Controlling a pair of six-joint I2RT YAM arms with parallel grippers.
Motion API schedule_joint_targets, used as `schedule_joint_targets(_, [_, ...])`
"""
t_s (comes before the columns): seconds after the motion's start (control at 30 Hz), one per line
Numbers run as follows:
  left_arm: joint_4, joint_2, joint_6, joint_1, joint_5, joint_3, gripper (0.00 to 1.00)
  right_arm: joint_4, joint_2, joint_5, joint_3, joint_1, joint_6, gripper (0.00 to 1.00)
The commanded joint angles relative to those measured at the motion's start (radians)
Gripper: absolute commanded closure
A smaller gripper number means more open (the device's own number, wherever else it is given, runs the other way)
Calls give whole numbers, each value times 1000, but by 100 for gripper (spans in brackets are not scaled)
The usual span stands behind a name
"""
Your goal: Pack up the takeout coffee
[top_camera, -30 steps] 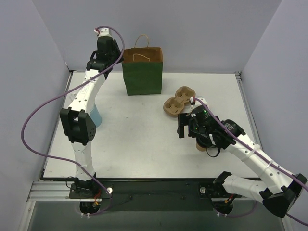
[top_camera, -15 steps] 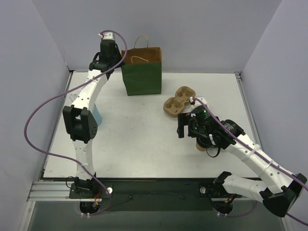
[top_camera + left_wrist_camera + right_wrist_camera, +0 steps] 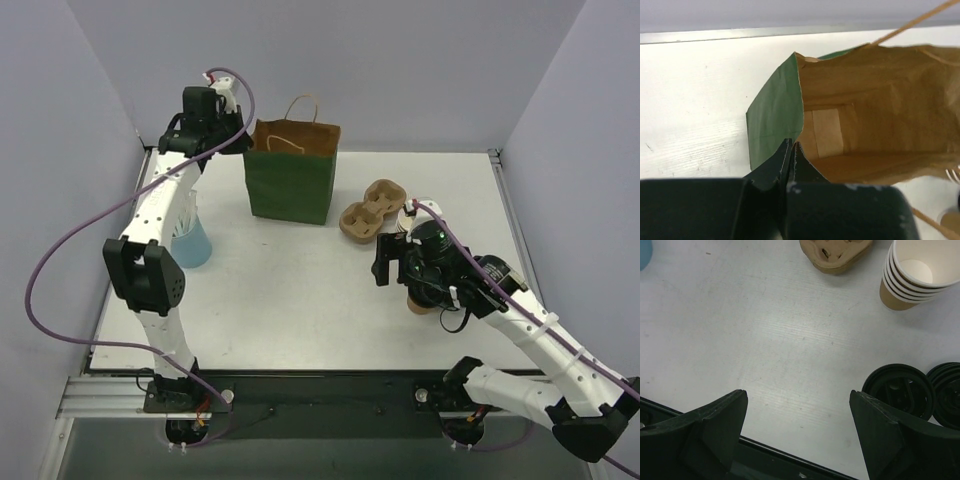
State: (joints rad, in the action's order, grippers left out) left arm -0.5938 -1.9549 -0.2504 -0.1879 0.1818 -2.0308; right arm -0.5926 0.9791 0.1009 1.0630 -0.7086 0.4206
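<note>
A blue cup (image 3: pixel 190 245) stands at the left of a white table (image 3: pixel 300 310), close by the left arm. At the far side, the left gripper (image 3: pixel 791 146) has its fingers pressed together on the rim of an open green paper bag (image 3: pixel 290 180), which stands upright with its brown lining showing. To the right lies a brown pulp cup carrier (image 3: pixel 370 212). Nearer than it, the right gripper (image 3: pixel 797 415) hangs over the table with fingers spread wide. The coffee cup (image 3: pixel 897 389) stands upright on the right part of the table, its long axis vertical and its black lid facing up. Only the lid shows from the wrist camera, and the arm covers only part of the cup from overhead. Another black lid (image 3: pixel 946 395) sits just beside it, and a stack of cups (image 3: pixel 910 272) stands apart. Pale lilac walls (image 3: pixel 400 60) enclose three sides.
</note>
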Motion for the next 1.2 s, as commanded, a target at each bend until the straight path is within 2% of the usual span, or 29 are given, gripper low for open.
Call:
schedule_joint_targets(0.0, [-24, 181, 114, 30, 183, 128, 100, -16, -52, 19, 64, -5, -14, 13])
schedule_joint_targets(0.17, [-27, 298, 181, 51, 388, 254, 100, -19, -72, 40, 81, -5, -22, 13])
schedule_joint_targets(0.3, [-52, 346, 232, 54, 470, 337, 100, -19, -80, 57, 95, -3, -17, 13])
schedule_joint_targets(0.53, [-73, 378, 221, 53, 542, 418, 100, -19, -80, 57, 95, -3, -11, 13])
schedule_joint_targets(0.67, [-66, 409, 226, 53, 519, 466, 97, -19, -68, 68, 94, -5, -17, 13])
schedule_joint_targets(0.7, [-60, 415, 226, 53, 504, 475, 93, -19, -66, 69, 95, -3, -17, 13])
schedule_joint_targets(0.73, [-52, 428, 227, 53, 474, 481, 77, -19, -59, 71, 101, -5, -17, 13])
schedule_joint_targets(0.83, [-38, 451, 227, 53, 421, 468, 56, -22, -40, 105, 114, -3, 18, 14])
schedule_joint_targets(0.9, [-20, 468, 201, 53, 365, 463, 51, -23, -28, 146, 130, -3, 58, 15])
schedule_joint_targets(0.93, [6, 493, 188, 53, 337, 466, 45, -23, -22, 163, 137, -2, 73, 15])
schedule_joint_targets(1.0, [52, 520, 155, 53, 257, 477, 38, -23, -4, 230, 158, 0, 127, 16])
schedule_joint_targets(1.17, [144, 645, 80, 54, 131, 541, 5, -12, 105, 289, 238, 72, 217, 18])
